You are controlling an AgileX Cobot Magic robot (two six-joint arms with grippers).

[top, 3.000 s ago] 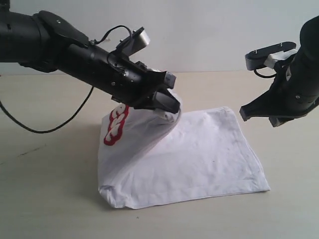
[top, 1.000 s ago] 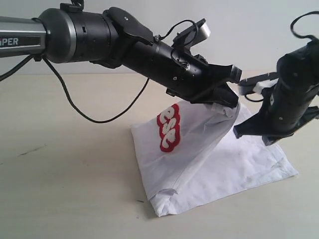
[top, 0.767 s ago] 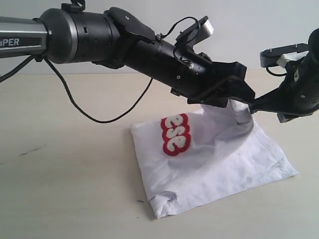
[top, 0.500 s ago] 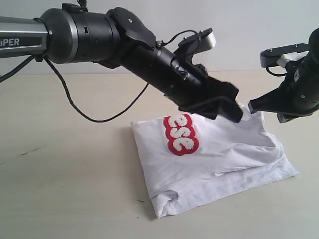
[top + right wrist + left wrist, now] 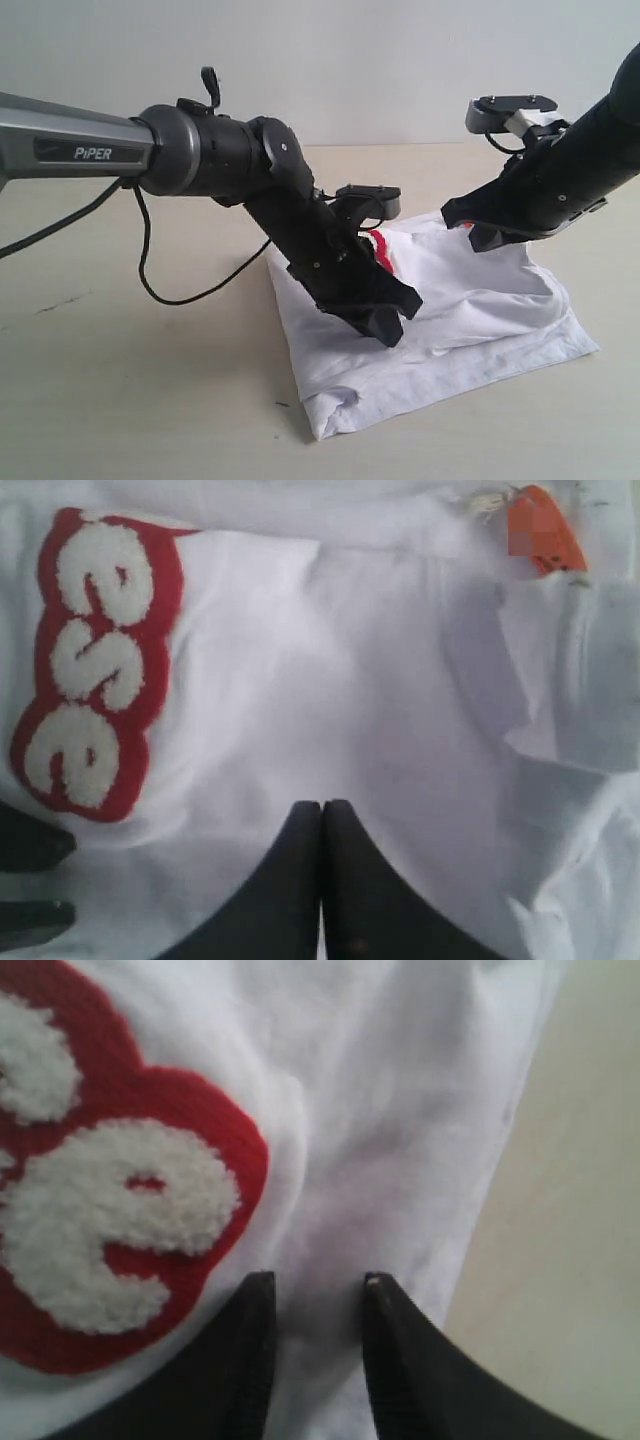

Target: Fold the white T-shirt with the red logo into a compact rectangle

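The white T-shirt (image 5: 480, 300) lies folded on the table, its top layer rumpled. Only a sliver of the red logo (image 5: 384, 250) shows in the exterior view, behind my left arm. In the left wrist view the logo's fuzzy letter "e" (image 5: 110, 1220) is close beside my left gripper (image 5: 317, 1285), which is open just above white cloth with nothing between its fingers. That left gripper (image 5: 398, 315) hovers low over the shirt's middle. My right gripper (image 5: 322, 808) is shut and empty above the shirt (image 5: 380, 680). From there I see the logo (image 5: 95, 670) and the orange neck tag (image 5: 540, 530).
The beige table (image 5: 120, 380) spreads around the shirt, and its bare surface (image 5: 570, 1210) shows past the shirt's edge in the left wrist view. A black cable (image 5: 160, 280) hangs from the left arm. My right gripper (image 5: 465, 225) is over the shirt's far edge.
My left gripper carried the lifted shirt edge rightward, laid it flat, let go and dropped back over the shirt's middle. The logo now faces up. The right arm shifted slightly.
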